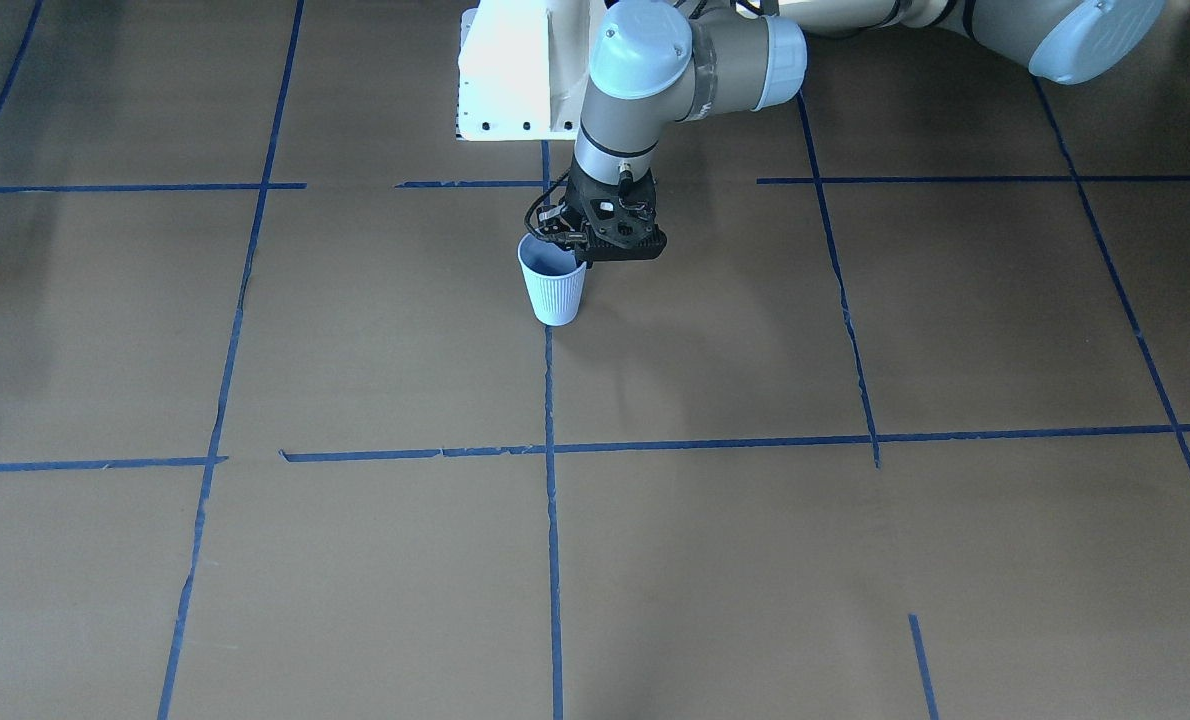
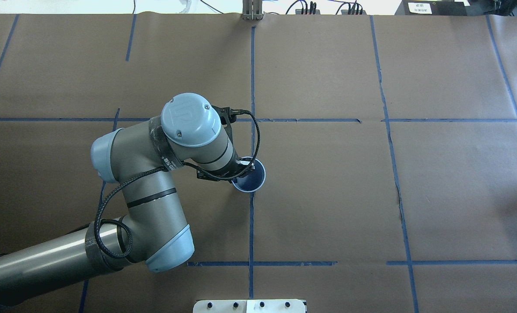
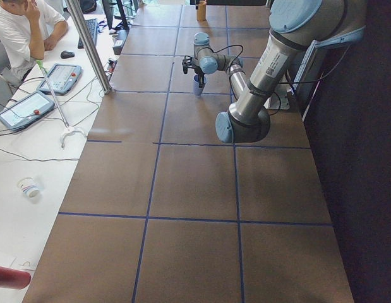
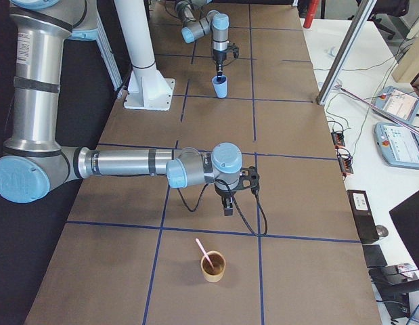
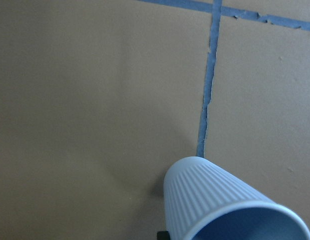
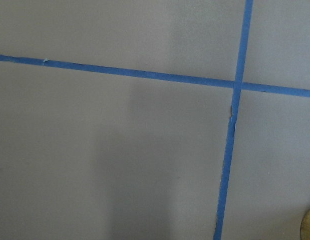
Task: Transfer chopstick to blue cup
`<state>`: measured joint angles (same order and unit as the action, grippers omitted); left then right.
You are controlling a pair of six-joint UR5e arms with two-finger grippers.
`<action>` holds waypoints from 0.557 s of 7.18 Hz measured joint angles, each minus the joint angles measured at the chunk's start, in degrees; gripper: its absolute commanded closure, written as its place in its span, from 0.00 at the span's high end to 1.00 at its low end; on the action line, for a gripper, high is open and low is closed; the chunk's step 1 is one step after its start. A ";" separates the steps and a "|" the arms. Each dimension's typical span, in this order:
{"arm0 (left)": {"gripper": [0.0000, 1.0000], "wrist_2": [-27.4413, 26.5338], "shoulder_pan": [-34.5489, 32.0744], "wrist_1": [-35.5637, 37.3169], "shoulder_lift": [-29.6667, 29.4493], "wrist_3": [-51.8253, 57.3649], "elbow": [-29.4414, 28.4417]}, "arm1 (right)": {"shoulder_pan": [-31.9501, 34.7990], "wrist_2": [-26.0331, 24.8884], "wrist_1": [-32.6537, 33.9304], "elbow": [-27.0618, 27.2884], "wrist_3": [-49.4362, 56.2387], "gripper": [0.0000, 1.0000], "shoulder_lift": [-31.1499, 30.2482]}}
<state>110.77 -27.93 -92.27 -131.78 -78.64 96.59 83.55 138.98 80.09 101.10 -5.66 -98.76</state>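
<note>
The blue cup point(image 1: 555, 290) stands upright on the paper-covered table near its middle, also seen in the overhead view point(image 2: 252, 179). My left gripper point(image 1: 583, 258) comes down on the cup's rim on the robot's side, and its jaws look shut on the wall; one dark fingertip point(image 5: 162, 234) shows just outside the ribbed wall point(image 5: 215, 200). The chopstick point(image 4: 204, 252) leans in a brown cup point(image 4: 212, 266) at the table's right end. My right gripper point(image 4: 227, 206) hangs a little short of that brown cup; I cannot tell whether it is open.
Blue tape lines point(image 1: 550, 520) divide the brown table. The robot's white base point(image 1: 515, 75) stands behind the blue cup. At the left end sit a person point(image 3: 18, 31), two control tablets point(image 3: 24, 108) and a small paper cup point(image 3: 29, 187).
</note>
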 measured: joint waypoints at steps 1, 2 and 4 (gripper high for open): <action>0.60 0.03 0.18 -0.15 0.01 0.04 -0.04 | -0.06 0.00 0.00 -0.04 -0.22 1.00 0.03; 0.93 0.05 0.27 -0.32 0.05 0.11 -0.07 | -0.10 -0.06 0.04 -0.38 -0.31 1.00 0.05; 1.00 -0.02 -0.13 -0.45 0.19 0.13 0.77 | -0.09 -0.36 0.01 -1.74 -0.24 0.95 0.02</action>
<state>110.75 -28.07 -92.72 -131.58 -78.52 97.35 83.46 138.62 80.10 99.36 -5.91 -98.74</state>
